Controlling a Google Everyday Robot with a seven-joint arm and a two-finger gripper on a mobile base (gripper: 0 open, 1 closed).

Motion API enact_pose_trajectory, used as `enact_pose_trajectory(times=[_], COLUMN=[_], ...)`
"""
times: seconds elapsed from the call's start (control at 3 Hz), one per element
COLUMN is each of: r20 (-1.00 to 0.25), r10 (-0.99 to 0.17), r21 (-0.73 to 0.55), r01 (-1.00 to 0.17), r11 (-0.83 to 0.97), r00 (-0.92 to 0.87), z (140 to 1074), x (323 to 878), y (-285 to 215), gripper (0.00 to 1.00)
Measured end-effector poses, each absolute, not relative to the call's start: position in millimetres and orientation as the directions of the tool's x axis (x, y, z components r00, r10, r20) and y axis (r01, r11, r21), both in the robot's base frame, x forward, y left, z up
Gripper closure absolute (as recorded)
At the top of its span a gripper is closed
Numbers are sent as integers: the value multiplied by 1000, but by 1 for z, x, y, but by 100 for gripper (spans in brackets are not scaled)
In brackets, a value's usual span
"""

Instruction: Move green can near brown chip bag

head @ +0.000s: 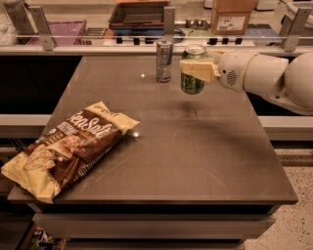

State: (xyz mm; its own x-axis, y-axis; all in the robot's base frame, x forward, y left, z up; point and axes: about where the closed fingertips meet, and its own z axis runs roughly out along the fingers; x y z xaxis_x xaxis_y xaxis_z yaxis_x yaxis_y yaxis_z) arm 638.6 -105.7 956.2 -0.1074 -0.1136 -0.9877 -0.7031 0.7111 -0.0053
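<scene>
My gripper (195, 69) comes in from the right on a white arm and is shut on the green can (191, 82), holding it upright a little above the table, with its shadow below on the table top. The can has a silver top and pale fingers wrap its middle. The brown chip bag (68, 146) lies crinkled at the table's front left corner, dark brown with white script and pale yellow ends, far to the left of and nearer than the can.
A tall slim silver-and-blue can (164, 60) stands at the back of the grey table (195, 161), just left of the held can. Behind the table are a rail, a dark tray (139, 14), a purple bin (61, 31) and a cardboard box (234, 15).
</scene>
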Motion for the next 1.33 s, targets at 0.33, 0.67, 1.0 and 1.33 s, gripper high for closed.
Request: enact_pose_trajectory(times=[0.33, 0.67, 1.0, 1.33], r20=[-987, -990, -993, -995], r10=[-122, -116, -112, -103], r21=[-10, -26, -52, -64], r01=[-709, -727, -756, -790], r11=[705, 686, 653, 610], r00=[-107, -74, -29, 1], z=[946, 934, 924, 913], x=[605, 583, 566, 550], y=[-91, -76, -61, -47], gripper=[100, 100, 100, 100])
